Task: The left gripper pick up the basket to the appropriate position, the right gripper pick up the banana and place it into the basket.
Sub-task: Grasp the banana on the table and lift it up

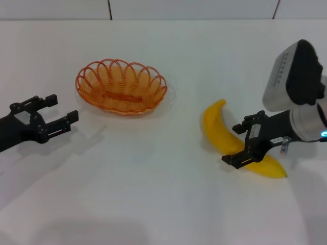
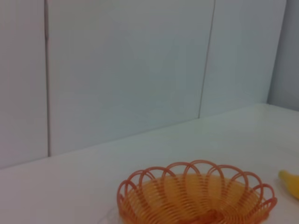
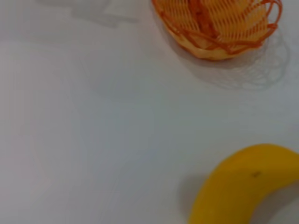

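One basket [image 1: 121, 87] sat empty; one banana [image 1: 236, 140] lay right, straddled by the spread right gripper [image 1: 240, 142]; left gripper [image 1: 57, 113] gaped, holding nothing.

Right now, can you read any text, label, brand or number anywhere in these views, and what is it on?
No text can be read in any view.
Right gripper: a small pale label on the body by the banana, too small to read.
Left gripper: no readable marking shows.
Basket: plain orange wire, no label.
Table and wall panels: blank.
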`<state>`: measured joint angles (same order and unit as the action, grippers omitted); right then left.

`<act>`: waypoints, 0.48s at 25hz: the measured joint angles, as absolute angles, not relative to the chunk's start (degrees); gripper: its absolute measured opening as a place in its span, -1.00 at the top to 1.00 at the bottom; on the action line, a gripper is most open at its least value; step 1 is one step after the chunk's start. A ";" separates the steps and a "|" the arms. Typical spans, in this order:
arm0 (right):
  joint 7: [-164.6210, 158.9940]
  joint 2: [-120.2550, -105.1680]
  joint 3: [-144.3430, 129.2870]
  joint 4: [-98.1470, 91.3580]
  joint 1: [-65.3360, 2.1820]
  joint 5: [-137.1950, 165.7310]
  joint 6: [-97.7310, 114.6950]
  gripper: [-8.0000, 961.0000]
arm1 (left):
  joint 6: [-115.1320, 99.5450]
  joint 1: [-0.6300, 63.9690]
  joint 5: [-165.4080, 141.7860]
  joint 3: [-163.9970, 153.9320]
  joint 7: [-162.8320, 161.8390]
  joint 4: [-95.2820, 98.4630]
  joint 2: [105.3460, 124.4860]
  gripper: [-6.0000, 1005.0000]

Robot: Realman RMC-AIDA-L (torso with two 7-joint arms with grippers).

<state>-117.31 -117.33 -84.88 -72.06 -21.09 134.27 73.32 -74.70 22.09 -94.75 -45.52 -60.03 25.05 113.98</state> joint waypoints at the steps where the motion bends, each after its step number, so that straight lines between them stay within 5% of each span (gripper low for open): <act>1: -117.33 -117.33 -85.21 -71.90 -21.23 134.28 73.28 -0.83 | -74.71 22.16 -94.75 -45.53 -60.03 25.05 114.03 -0.54; 12: -118.02 -117.33 -86.67 -71.72 -21.56 134.37 72.65 -0.83 | -74.63 22.41 -94.84 -45.52 -60.03 25.05 114.08 -0.54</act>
<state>-118.02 -117.33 -86.67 -71.72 -21.56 134.37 72.65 -74.63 22.41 -94.84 -45.52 -60.03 25.05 114.08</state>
